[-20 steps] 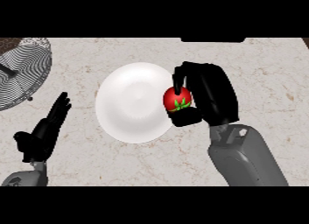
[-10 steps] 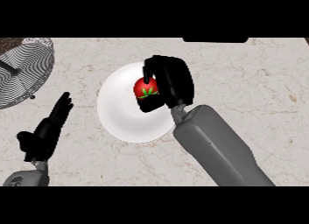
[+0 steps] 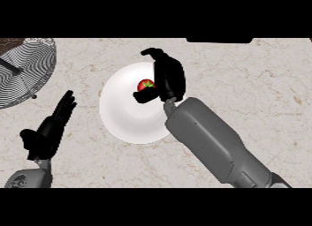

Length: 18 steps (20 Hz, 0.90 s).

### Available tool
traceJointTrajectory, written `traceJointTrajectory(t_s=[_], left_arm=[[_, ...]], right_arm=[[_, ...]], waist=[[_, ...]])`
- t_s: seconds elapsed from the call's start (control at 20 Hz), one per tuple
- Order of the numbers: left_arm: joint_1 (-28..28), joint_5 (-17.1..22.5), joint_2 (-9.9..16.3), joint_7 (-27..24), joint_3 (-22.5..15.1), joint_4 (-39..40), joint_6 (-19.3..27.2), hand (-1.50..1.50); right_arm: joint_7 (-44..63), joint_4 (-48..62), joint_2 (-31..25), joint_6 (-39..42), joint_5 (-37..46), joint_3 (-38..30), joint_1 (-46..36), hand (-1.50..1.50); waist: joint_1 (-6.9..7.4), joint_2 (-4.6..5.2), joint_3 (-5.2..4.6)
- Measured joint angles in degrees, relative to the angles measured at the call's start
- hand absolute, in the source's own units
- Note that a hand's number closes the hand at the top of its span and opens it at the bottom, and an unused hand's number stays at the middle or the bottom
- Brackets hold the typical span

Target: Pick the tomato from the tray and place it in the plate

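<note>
Head view: the right hand (image 3: pixel 167 79) is over the white plate (image 3: pixel 129 121), its grey forearm (image 3: pixel 214 141) running in from the lower right and crossing the plate's right side. The fingers are opened away from the tomato (image 3: pixel 146 84), and the thumb is below it, so the red fruit with its green calyx shows only in the gap on the hand's left side. The tomato sits within the plate's outline, in its upper right part; whether it touches the plate's surface or hangs just above it cannot be told from this angle.

The plate lies on a pale marbled counter (image 3: pixel 269 75), roughly at its middle. At the upper left stands a round wire tray (image 3: pixel 21 73) of concentric grey rings, with a dark bar across it; it lies well apart from the plate.

The left hand (image 3: pixel 48 132) shows at the lower left, fingers straight and held together, pointing up toward the tray, holding nothing and clear of both plate and tray.

A dark flat shape (image 3: pixel 220 40) sits at the counter's far edge, upper right; what it is cannot be told. No brand, label or writing can be read anywhere in this view.
</note>
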Motion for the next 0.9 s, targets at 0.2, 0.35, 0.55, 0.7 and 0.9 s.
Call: traceJointTrajectory(t_s=[0.2,0.35,0.55,0.7,0.9], left_arm=[[-0.43,0.12,0.34,-0.08,0.46,0.37,-0.32,0.0],[-0.32,0.75,1.29,-0.2,1.46,0.55,-1.03,0.0],[0.91,0.87,1.15,-1.19,1.78,0.93,-1.21,0.0],[1.17,-0.06,0.26,-1.44,1.3,1.01,-0.07,0.0],[1.43,-0.01,0.56,-1.91,1.77,1.11,-0.3,0.0]], right_arm=[[-3.73,1.15,0.01,-7.22,-5.98,-0.2,-0.04,-1.5],[-7.95,-0.39,-0.05,-10.08,-9.64,-3.92,0.88,-1.5],[-15.6,-4.95,-0.95,-9.86,-16.44,-9.84,5.57,-1.5],[-21.95,-8.86,-2.45,-6.85,-21.88,-13.64,10.77,-1.5],[-30.76,-11.65,-7.09,0.6,-28.37,-18.85,17.84,-1.5]], waist=[[0.09,0.07,0.01],[-0.52,-0.02,0.03],[-1.36,-0.13,0.06],[-1.83,-0.22,0.07],[-2.07,-0.28,0.06]])
